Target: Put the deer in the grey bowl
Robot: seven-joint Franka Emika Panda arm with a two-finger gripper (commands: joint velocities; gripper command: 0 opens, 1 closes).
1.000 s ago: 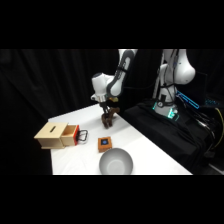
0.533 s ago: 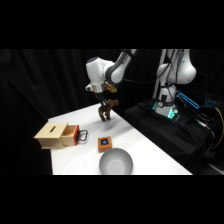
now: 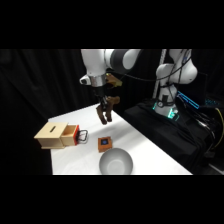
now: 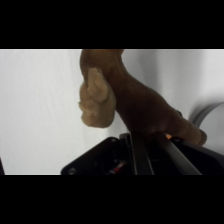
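Observation:
In the side view my gripper (image 3: 105, 118) hangs above the back middle of the white table (image 3: 145, 150), shut on the small dark brown deer (image 3: 105, 111). The deer is off the table. The round light grey bowl (image 3: 116, 163) sits at the table's front edge, below and slightly right of the gripper. The wrist view is filled by the brown deer (image 4: 131, 102) held just beyond the black linkage of my gripper (image 4: 141, 150), with white table behind it. A curved grey rim at that view's right edge may be the bowl (image 4: 214, 124).
An orange-brown cube with a dark blue top (image 3: 104, 144) stands between the gripper and the bowl. A tan wooden box (image 3: 54, 135) with its drawer pulled out lies at the left. Black equipment with cyan lights (image 3: 167, 111) borders the table's right side.
The arm's wrist has risen and swung slightly left over the last second. The deer has stayed in the gripper, clear of the table.

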